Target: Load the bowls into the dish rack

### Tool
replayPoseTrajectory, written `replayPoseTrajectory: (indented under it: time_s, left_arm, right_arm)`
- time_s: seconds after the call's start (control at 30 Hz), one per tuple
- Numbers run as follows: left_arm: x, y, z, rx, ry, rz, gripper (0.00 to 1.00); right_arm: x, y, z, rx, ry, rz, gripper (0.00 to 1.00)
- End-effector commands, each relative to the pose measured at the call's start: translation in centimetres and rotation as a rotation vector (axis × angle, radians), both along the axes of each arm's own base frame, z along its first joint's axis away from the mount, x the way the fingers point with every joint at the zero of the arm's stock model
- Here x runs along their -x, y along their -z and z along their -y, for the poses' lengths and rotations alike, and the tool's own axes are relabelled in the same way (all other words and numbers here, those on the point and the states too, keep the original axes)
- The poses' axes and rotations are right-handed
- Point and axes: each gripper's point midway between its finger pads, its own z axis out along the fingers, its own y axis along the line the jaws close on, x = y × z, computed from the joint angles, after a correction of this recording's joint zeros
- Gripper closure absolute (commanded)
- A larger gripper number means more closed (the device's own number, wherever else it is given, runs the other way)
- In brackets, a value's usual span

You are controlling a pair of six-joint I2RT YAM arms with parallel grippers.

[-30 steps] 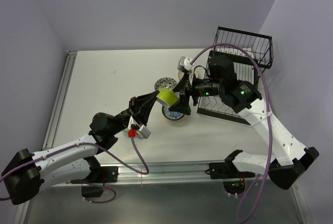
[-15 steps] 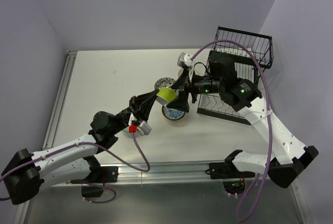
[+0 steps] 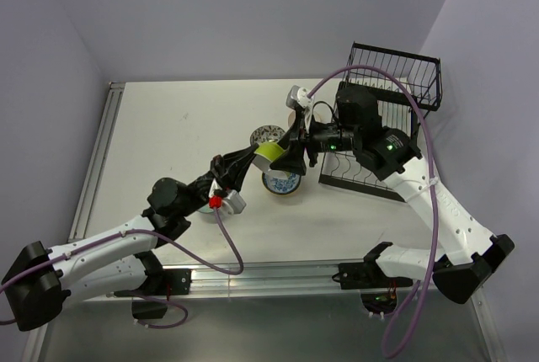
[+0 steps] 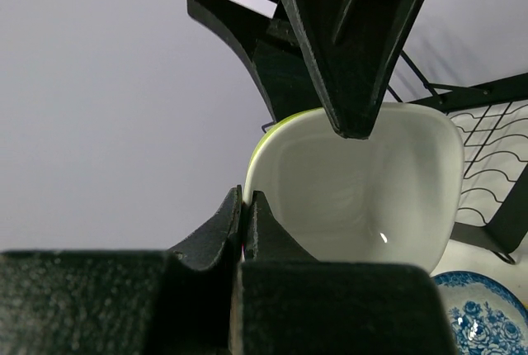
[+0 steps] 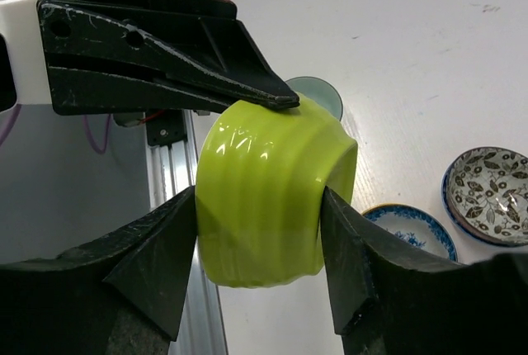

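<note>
A lime-green bowl with a white inside hangs in the air between both grippers, over the table's middle. My left gripper is shut on its rim, which is pinched between the fingertips in the left wrist view. My right gripper has a finger pressed on each side of the bowl's body. The black wire dish rack stands at the back right, behind the right arm. A blue-and-white bowl, a dark floral bowl and a pale teal bowl lie on the table.
The blue-and-white bowl sits directly under the held bowl, the floral bowl just beyond it. The rack's curved slots show to the right in the left wrist view. An aluminium rail runs along the table's left edge.
The held bowl and both grippers have stayed almost in place. The right gripper's fingers have come in around the bowl while the left keeps the rim.
</note>
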Motion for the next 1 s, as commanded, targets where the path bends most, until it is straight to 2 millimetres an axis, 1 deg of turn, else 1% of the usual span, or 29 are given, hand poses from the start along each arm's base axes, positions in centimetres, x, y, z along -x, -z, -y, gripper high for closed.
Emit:
replayPoseTrajectory:
  time_s: [0.0,0.07,0.1,0.17,0.2,0.23,0.33,0.47,0.7,0.73,0.77,0.87,0.97]
  left_arm:
    - [0.3,-3.5,-0.8,0.099,-0.005,0.01,1.0]
    - [0.1,-3.6,-0.8,0.104,-0.009,0.001,1.0]
    - [0.0,-3.6,-0.7,0.106,-0.011,-0.001,1.0]
    - [-0.1,-3.6,-0.7,0.109,-0.013,-0.007,1.0]
    - [-0.1,-3.7,-0.7,0.109,-0.013,-0.007,1.0]
    - [-0.2,-3.5,-0.7,0.105,-0.015,-0.01,1.0]
    - [-0.1,-3.5,-0.6,0.106,-0.01,-0.013,1.0]
    - [-0.2,-3.8,-0.7,0.119,-0.016,-0.022,1.0]
    - [-0.3,-3.7,-0.9,0.126,-0.022,-0.027,1.0]
    - [-0.3,-3.7,-0.9,0.126,-0.022,-0.027,1.0]
    - [-0.4,-3.7,-0.8,0.126,-0.023,-0.027,1.0]
    - [-0.5,-3.8,-0.8,0.128,-0.024,-0.033,1.0]
    - [-0.4,-3.8,-0.8,0.125,-0.02,-0.032,1.0]
  right_arm:
    - [0.4,-1.9,-0.4,-0.045,-0.037,0.052,0.4]
    - [0.4,-1.5,-0.4,-0.035,-0.04,0.045,0.46]
    - [0.4,-1.3,-0.3,-0.029,-0.041,0.047,0.51]
    - [0.4,-1.0,-0.3,-0.018,-0.042,0.038,0.56]
    - [0.4,-0.9,-0.3,-0.014,-0.042,0.04,0.63]
    - [0.4,-0.6,-0.3,-0.005,-0.041,0.031,0.65]
    - [0.2,-0.3,-0.2,0.004,-0.029,0.02,0.65]
    - [0.0,0.2,-0.1,0.026,-0.014,0.003,0.38]
    - [0.2,0.7,0.0,0.035,-0.025,-0.009,0.37]
    - [0.2,0.7,0.0,0.036,-0.02,-0.009,0.35]
    - [0.1,0.8,0.0,0.04,-0.017,-0.014,0.24]
    - [-0.1,0.9,0.1,0.044,0.0,-0.013,0.13]
    - [-0.3,1.1,0.2,0.046,0.011,-0.001,0.12]
